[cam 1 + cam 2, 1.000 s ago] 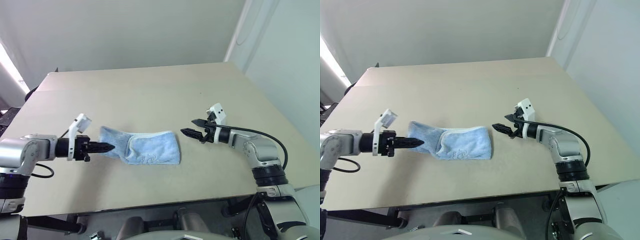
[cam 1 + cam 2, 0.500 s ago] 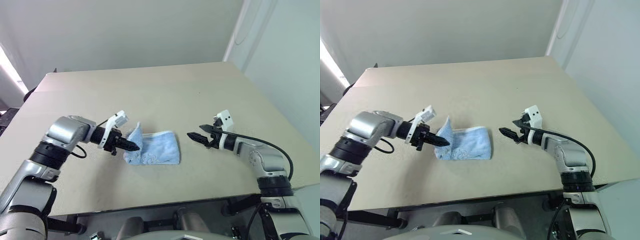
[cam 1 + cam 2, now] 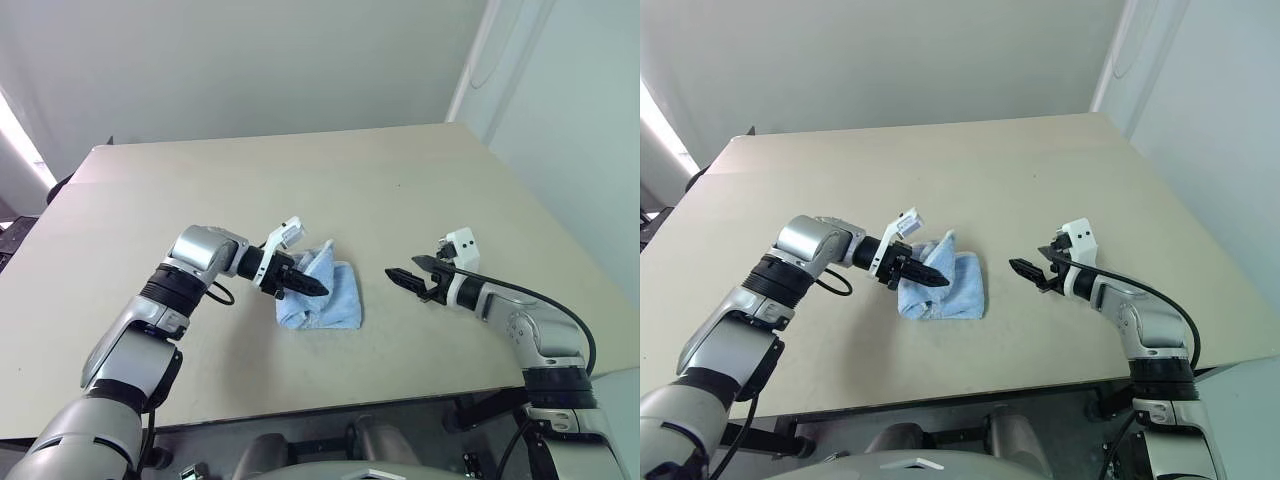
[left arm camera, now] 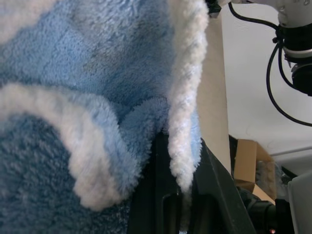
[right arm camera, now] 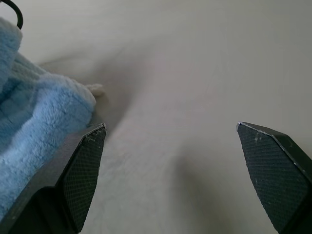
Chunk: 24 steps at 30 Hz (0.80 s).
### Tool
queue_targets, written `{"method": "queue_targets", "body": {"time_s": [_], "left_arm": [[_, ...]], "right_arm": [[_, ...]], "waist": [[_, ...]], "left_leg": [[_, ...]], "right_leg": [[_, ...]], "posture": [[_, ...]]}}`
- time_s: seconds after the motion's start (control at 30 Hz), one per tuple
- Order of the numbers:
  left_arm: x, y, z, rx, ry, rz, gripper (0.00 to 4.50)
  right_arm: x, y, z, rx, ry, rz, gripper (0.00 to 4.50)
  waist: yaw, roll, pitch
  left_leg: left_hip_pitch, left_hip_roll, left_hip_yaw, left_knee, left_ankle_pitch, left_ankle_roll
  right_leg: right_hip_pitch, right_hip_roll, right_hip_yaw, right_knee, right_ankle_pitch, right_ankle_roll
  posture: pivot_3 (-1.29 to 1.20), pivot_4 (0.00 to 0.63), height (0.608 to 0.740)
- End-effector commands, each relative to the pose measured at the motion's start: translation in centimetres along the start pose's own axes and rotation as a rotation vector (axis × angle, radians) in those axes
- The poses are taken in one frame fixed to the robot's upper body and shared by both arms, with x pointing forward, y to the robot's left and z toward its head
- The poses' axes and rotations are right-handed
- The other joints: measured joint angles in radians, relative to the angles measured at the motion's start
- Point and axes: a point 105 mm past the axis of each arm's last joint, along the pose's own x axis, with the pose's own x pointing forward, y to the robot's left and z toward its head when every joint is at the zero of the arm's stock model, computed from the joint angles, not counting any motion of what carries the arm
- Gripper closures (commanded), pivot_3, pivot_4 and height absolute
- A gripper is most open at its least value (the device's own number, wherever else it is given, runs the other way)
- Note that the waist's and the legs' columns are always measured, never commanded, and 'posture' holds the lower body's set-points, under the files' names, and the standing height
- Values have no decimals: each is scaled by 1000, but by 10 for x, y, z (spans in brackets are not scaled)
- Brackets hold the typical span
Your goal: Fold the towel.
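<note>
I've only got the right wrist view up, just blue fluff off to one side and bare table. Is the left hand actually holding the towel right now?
Observer: Yes. The left hand is shut on the towel, pinching its white-stitched edge.
Operator: Is the towel lying flat?
Observer: No. The gripped end is lifted and carried over the rest, which sits bunched on the table.
Operator: And my right hand, is it near the cloth?
Observer: The right hand is open, apart from the towel on the hand's left side, touching nothing.
</note>
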Motion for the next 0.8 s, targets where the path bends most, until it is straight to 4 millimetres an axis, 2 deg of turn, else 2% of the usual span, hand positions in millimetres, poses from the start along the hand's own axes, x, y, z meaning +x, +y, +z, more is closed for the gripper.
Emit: {"method": "queue_targets", "body": {"time_s": [0.03, 0.13, 0.23, 0.43, 0.53, 0.73, 0.8], "left_arm": [[3, -3, 3, 25, 0, -18, 4471], [5, -3, 9, 49, -44, -16, 4471], [4, -14, 14, 66, -74, -76, 3762], [0, -18, 6, 86, -49, -79, 1584], [-9, -20, 15, 149, -99, -57, 563], [-29, -37, 38, 411, -306, -37, 563], [-35, -33, 37, 478, -306, 24, 563]], "right_arm": [[-1, 2, 13, -24, -47, -3, 0], [-1, 0, 12, -21, -45, -12, 0], [-1, -3, 10, -21, -41, -24, 0], [2, -4, 10, -24, -34, -27, 0], [4, -4, 11, -23, -35, -22, 0], [7, -4, 13, -31, -41, -16, 0], [7, -4, 14, -33, -47, -15, 0]], "waist": [[0, 0, 0], [1, 0, 0], [0, 0, 0], [0, 0, 0], [0, 0, 0], [1, 0, 0], [2, 0, 0]], "left_leg": [[0, 0, 0, 0, 0, 0], [0, 0, 0, 0, 0, 0], [0, 0, 0, 0, 0, 0], [0, 0, 0, 0, 0, 0], [0, 0, 0, 0, 0, 0], [0, 0, 0, 0, 0, 0], [0, 0, 0, 1, 0, 0]], "right_leg": [[0, 0, 0, 0, 0, 0], [0, 0, 0, 0, 0, 0], [0, 0, 0, 0, 0, 0], [0, 0, 1, 0, 0, 0], [0, 0, 1, 1, 0, 0], [0, 0, 1, 1, 0, 0], [0, -1, 1, 1, 1, -1]], "posture": [[0, 0, 740], [0, 0, 740], [0, 0, 740], [0, 0, 740], [0, 0, 740], [0, 0, 740], [0, 0, 740]]}}
